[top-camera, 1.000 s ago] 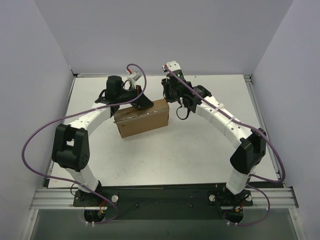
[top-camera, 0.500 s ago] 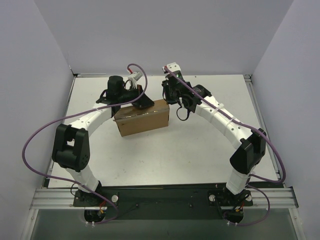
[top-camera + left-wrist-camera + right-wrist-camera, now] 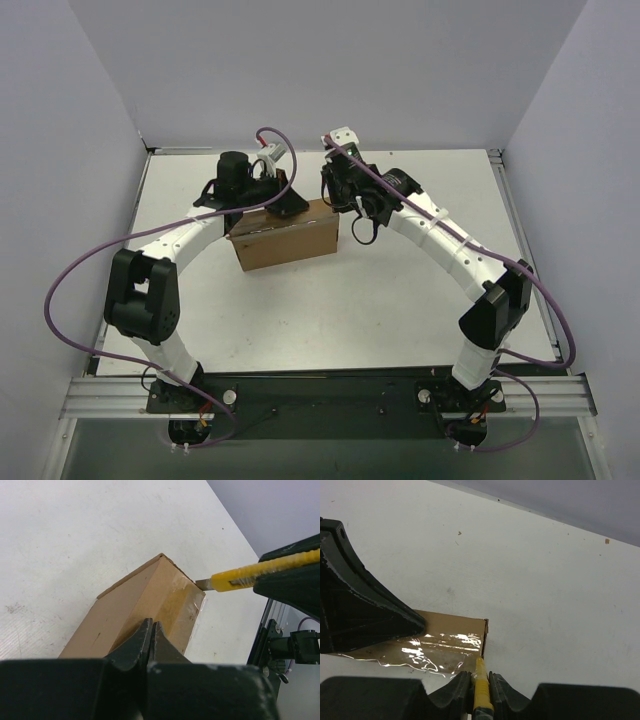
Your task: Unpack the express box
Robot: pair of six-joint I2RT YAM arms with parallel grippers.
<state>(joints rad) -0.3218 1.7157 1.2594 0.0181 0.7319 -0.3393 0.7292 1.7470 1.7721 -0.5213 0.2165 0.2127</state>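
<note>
I am resting the left gripper [image 3: 151,626], fingers [image 3: 136,647] pinched together and empty, on the express box [image 3: 285,238] lying mid-table [image 3: 400,300], while my right gripper [image 3: 480,676] is clamping the yellow utility knife [image 3: 260,569], blade tip meeting the box's taped corner.

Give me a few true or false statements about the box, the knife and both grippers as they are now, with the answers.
1. The right gripper holds a yellow utility knife. True.
2. The express box has its lid open. False: it is closed, with clear tape across it.
3. The left gripper is wide open. False: its jaws are shut, on the box's top.
4. The knife's blade points at a taped edge of the box. True.
</note>
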